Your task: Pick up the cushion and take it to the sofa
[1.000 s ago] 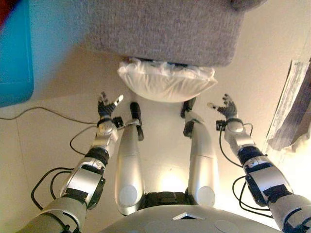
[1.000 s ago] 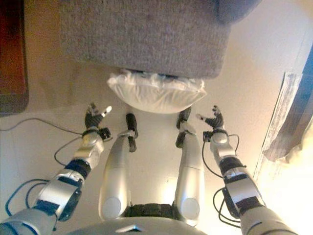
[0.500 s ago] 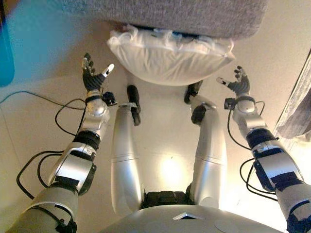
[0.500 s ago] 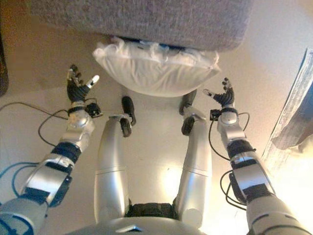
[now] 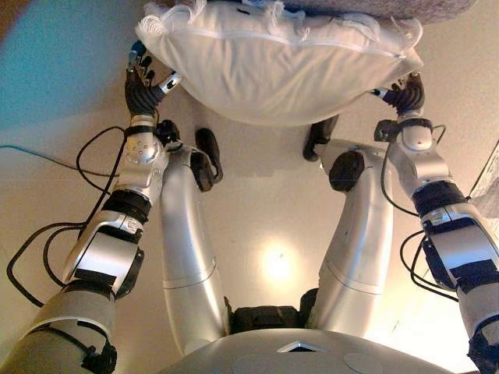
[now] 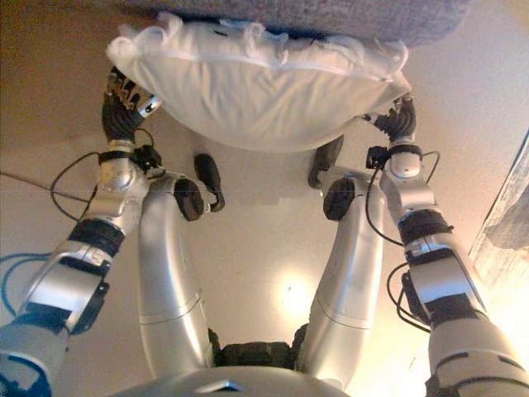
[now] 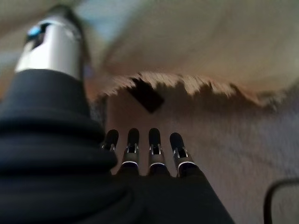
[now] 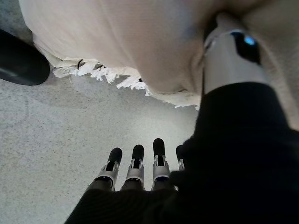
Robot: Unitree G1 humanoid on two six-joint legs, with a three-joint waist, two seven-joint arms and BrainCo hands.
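A white cushion with a fringed edge lies on the pale floor against the base of the grey sofa. My left hand is at its left end and my right hand at its right end, palms facing inward. In the left wrist view the fingers are straight and the cushion sits just past them, beside the thumb. In the right wrist view the fingers lie straight over the floor, and the thumb presses into the cushion.
A patterned rug lies on the floor at the right edge. A blue patch shows on the floor to the left. The sofa base closes off the far side behind the cushion.
The camera has dropped closer to the floor. Both hands have reached forward from open floor to the two ends of the cushion, and the right thumb now touches it.
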